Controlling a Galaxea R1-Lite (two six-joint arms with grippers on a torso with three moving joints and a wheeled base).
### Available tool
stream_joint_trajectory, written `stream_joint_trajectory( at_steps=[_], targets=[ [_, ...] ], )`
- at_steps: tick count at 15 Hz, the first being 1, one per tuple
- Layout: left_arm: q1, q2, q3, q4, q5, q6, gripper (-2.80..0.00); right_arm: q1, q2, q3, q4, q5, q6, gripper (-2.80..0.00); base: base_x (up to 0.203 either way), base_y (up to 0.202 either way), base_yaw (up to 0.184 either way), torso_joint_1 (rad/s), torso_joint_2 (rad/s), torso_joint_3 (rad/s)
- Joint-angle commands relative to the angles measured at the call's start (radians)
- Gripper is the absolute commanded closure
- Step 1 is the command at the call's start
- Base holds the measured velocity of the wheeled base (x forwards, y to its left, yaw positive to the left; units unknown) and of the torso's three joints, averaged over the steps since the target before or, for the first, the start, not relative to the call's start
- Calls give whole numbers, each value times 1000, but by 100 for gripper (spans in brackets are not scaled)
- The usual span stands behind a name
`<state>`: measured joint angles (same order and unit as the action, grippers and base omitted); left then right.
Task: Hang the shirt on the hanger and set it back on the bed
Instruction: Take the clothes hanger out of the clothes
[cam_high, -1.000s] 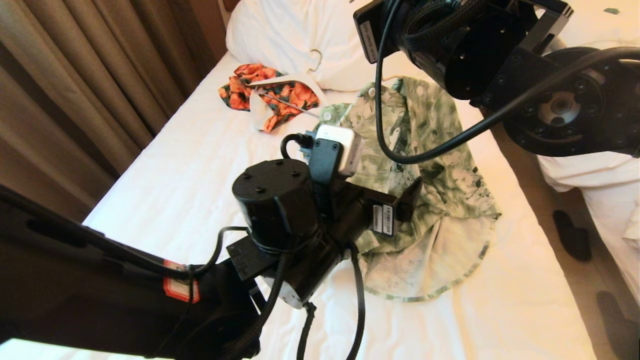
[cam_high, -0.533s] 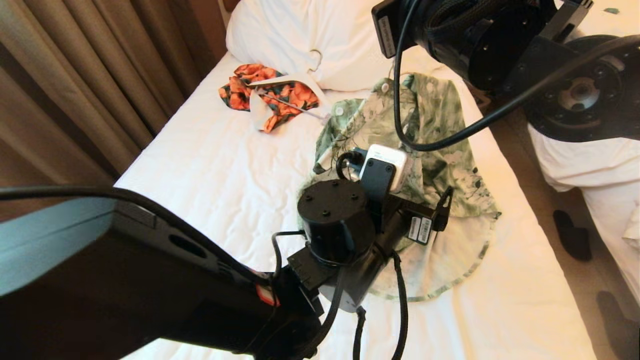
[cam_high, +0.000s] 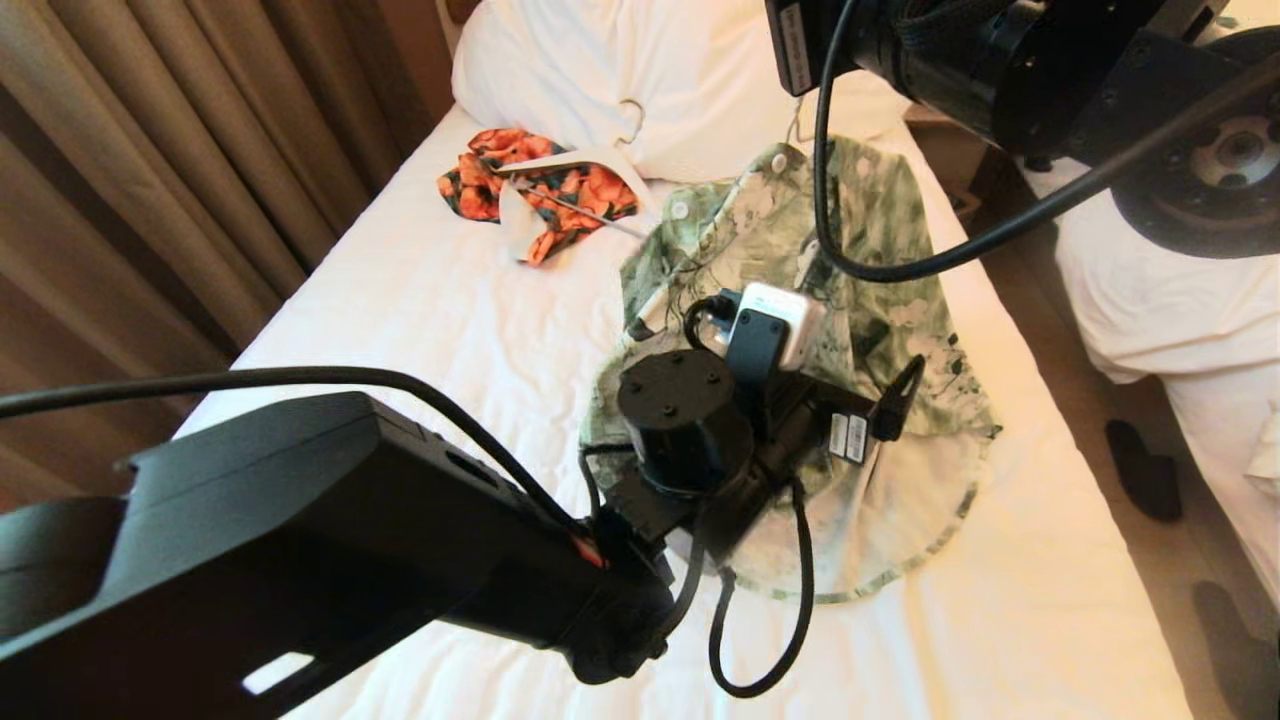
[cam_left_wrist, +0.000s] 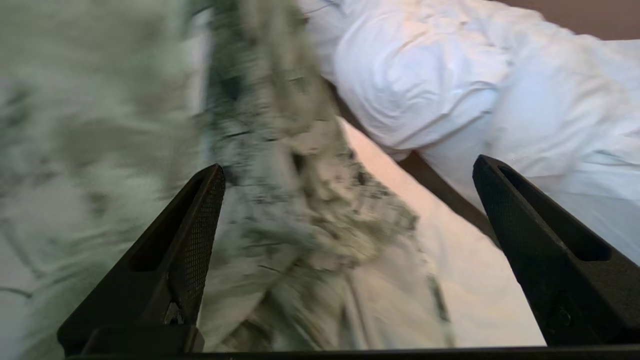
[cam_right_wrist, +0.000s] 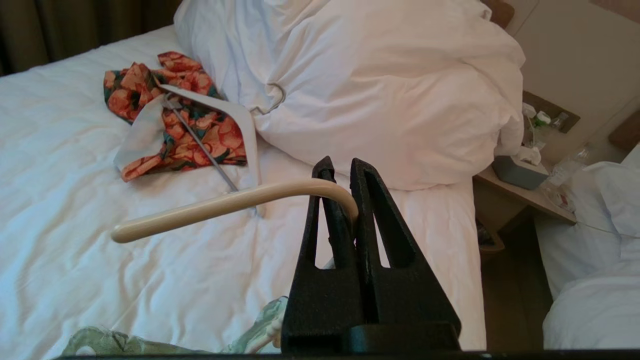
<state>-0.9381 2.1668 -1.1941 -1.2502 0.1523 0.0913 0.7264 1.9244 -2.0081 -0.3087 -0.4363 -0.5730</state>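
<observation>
Right gripper (cam_right_wrist: 340, 172): jaws pinched tight on the hanger (cam_right_wrist: 220, 205), gripping at the bend of its cream hook; the hook's free end sticks out sideways above the sheet. The hanger's arms are hidden under the fabric.

Left gripper (cam_left_wrist: 345, 170): jaws spread wide, nothing between them, held level well above the bed, pointing at the shirt (cam_high: 880, 300) near its middle. Fabric there is blurred in the wrist view, so contact can't be confirmed.

The shirt hangs from the raised hanger with only its lower part on the bed (cam_high: 400, 330), collar end toward the pillow (cam_high: 600, 80), hem toward the foot. Its one side runs close along the bed's edge next to the floor gap; hem has bare sheet beyond it.

Room to move: wide bare sheet on the curtain side of the shirt, more toward the foot. Orange floral garment (cam_high: 530, 190) with a white hanger (cam_high: 570, 165) across it sits just beside the pillow, apart from the shirt's collar. Second bed (cam_high: 1170, 310) stands across the gap from the shirt.
</observation>
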Motion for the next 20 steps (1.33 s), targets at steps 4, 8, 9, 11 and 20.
stream_joint_trajectory(
  at_steps=[4, 8, 9, 11, 20],
  targets=[
    [63, 72, -124, 70, 0, -19, -280, 18, -11, 0, 5, 4, 4, 0, 0, 0, 0, 0, 0, 0],
    [62, 105, -207, 165, 14, -21, -280, 50, -18, 0, 8, 4, 4, 0, 0, 0, 0, 0, 0, 0],
    [59, 118, -242, 179, 35, -20, -280, 56, -18, 0, 8, 4, 4, 0, 0, 0, 0, 0, 0, 0],
    [54, 156, -338, 218, 117, -15, -280, 73, -16, 0, 8, 2, 4, 0, 0, 0, 0, 0, 0, 0],
    [37, 215, -519, 276, 271, 83, -280, 120, 1, 0, 7, -10, 1, 0, 0, 0, 0, 0, 0, 0]
  ],
)
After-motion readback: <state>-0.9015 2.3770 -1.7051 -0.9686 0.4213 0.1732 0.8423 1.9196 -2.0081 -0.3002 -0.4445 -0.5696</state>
